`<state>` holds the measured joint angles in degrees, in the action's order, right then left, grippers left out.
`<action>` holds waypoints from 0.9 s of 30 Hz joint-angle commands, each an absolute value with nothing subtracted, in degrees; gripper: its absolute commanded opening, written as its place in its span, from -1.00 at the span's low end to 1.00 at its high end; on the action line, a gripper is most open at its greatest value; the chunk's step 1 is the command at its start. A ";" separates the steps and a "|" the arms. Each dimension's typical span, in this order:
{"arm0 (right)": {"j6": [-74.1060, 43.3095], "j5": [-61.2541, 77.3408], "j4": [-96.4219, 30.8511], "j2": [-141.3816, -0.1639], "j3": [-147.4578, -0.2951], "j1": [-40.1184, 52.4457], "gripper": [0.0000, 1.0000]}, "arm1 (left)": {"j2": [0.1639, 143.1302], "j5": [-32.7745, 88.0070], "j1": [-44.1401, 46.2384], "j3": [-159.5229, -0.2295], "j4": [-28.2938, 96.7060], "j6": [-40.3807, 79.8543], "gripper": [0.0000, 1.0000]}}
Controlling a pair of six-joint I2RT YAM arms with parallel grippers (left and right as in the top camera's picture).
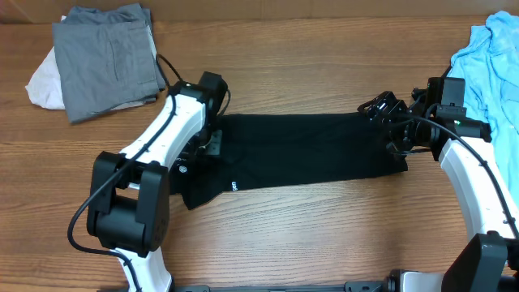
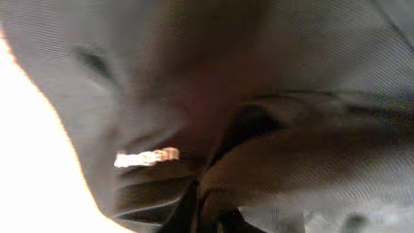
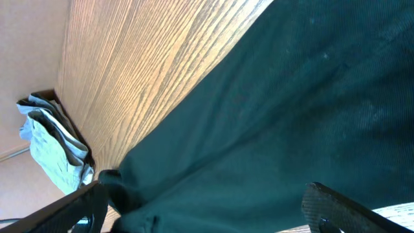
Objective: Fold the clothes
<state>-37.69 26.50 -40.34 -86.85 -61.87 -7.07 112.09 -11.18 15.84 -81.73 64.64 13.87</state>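
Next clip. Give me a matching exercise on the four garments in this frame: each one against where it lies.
1. black shirt
2. grey garment
3. light blue garment
4. white garment

A. crumpled at the right edge of view
B. mostly covered by another garment
C. laid out long in the centre
D. far left, on top of another garment

Pairs: 1-C, 2-D, 3-A, 4-B.
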 commanded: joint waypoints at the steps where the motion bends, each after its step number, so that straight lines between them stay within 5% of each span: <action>1: -37.26 25.71 -40.66 -86.91 -63.07 -6.81 0.99 | 112.62 -15.44 13.28 -84.18 64.16 17.34 -0.53; 2: -37.23 25.71 -40.75 -86.91 -63.07 -6.81 0.99 | 112.62 -15.14 12.67 -84.29 64.05 17.32 -0.21; 3: -37.23 25.71 -40.84 -86.91 -63.07 -6.81 0.99 | 112.62 -14.96 11.97 -84.29 64.10 16.97 0.95; 4: -37.23 25.71 -40.84 -86.91 -63.07 -6.81 0.99 | 112.62 -14.98 11.77 -84.29 64.16 16.60 1.00; 15: -37.23 25.71 -41.71 -86.91 -63.07 -6.81 0.99 | 112.62 -15.14 11.66 -93.93 71.75 20.95 1.00; 20: -37.23 25.69 -41.69 -86.91 -63.07 -6.81 0.99 | 112.62 -4.49 12.38 -103.83 79.64 20.58 0.98; 25: -37.23 25.69 -41.69 -86.91 -63.07 -6.81 0.99 | 112.77 8.93 14.04 -102.98 80.82 19.29 0.39; 27: -37.23 25.69 -41.71 -86.91 -63.07 -6.81 0.99 | 112.77 11.73 14.90 -100.82 80.66 19.31 0.40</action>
<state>-37.52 26.11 -41.89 -86.85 -61.87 -7.07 112.53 0.97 13.17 -103.26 80.49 19.35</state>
